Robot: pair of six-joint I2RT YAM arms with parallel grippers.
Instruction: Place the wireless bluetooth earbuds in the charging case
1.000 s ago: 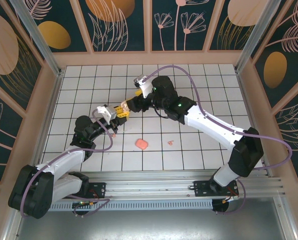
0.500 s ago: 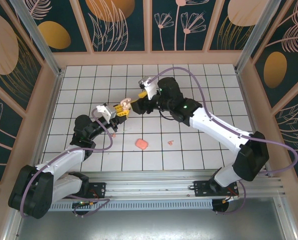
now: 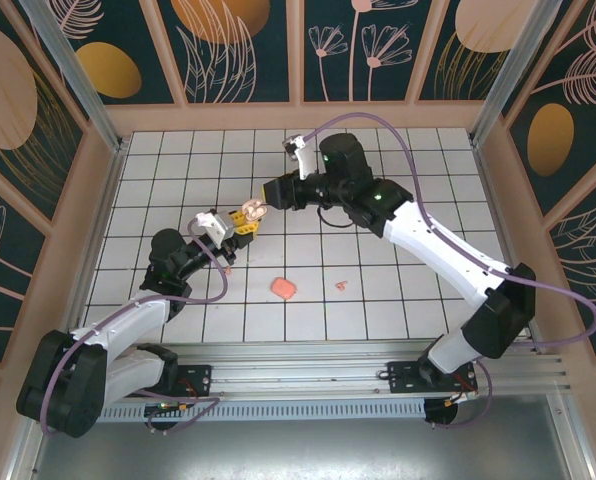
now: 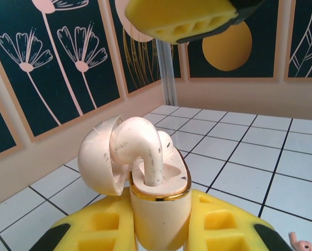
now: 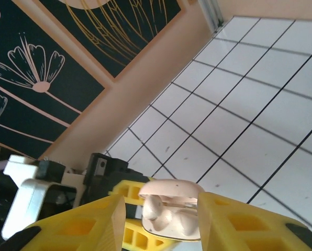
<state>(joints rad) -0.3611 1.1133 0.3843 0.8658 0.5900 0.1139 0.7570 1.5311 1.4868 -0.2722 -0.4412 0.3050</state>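
The left gripper (image 3: pixel 236 228) is clamped on the charging case (image 4: pixel 157 209), holding it upright above the table with its lid swung open; two earbuds are in the case; just above and to the right, the right gripper (image 5: pixel 161 201) hangs with its yellow fingers (image 5: pixel 240 222) apart, gripping nothing; nearer the bases, a salmon-pink piece (image 3: pixel 284 288) and a loose earbud (image 3: pixel 342 285) lie on the white gridded table (image 3: pixel 448 160).

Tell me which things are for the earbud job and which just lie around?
For the job: cream oval plastic charging case, lid open; two cream plastic earbuds in it; left gripper holding the case.
Just lying about: salmon-pink rounded-square piece; loose tiny pink plastic earbud.
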